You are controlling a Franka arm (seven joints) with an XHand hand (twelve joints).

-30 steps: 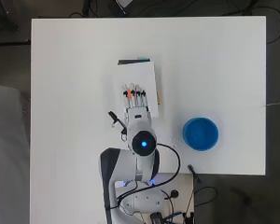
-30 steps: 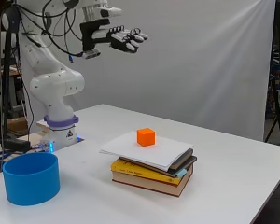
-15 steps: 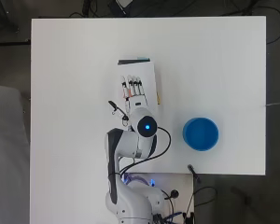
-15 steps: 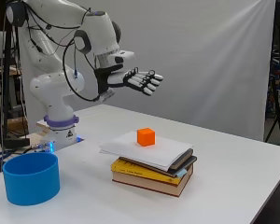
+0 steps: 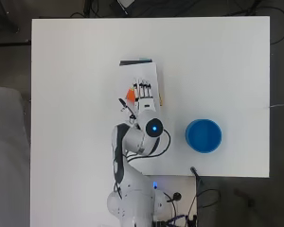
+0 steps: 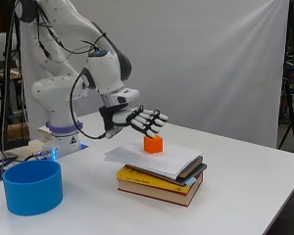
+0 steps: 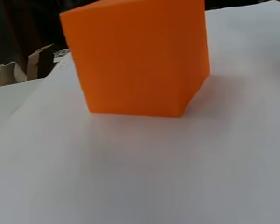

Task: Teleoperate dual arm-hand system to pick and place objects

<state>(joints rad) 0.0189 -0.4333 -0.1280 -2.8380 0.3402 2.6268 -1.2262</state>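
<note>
Your robot hand [image 6: 137,119] hangs just above the orange cube [image 6: 153,144], with its fingers [image 6: 154,121] stretched forward and only a little bent; they hold nothing, so the hand is open. In the side view the fingertips are over the cube's top, and I cannot tell if they touch it or are a small gap above it. From overhead, the robot hand [image 5: 144,97] covers at most a part of the cube [image 5: 130,94]; most of it shows beside the fingers, on the side where the thumb is.

The cube stands upright on a white sheet of paper [image 6: 157,159], and this paper lies on top of a stack of books [image 6: 161,181]. The lowest book is thick with a yellow cover, and darker, thinner ones are above it. The stack is on the white table [image 6: 245,196], near the middle. The wrist view shows the cube [image 7: 140,56] very close, resting flat on the paper [image 7: 154,177].

The blue bowl [image 5: 204,135] stands on the table well apart from the books, to the side of the arm [image 5: 135,142]. In the side view the bowl [image 6: 33,186] is in front, near the arm's base.
</note>
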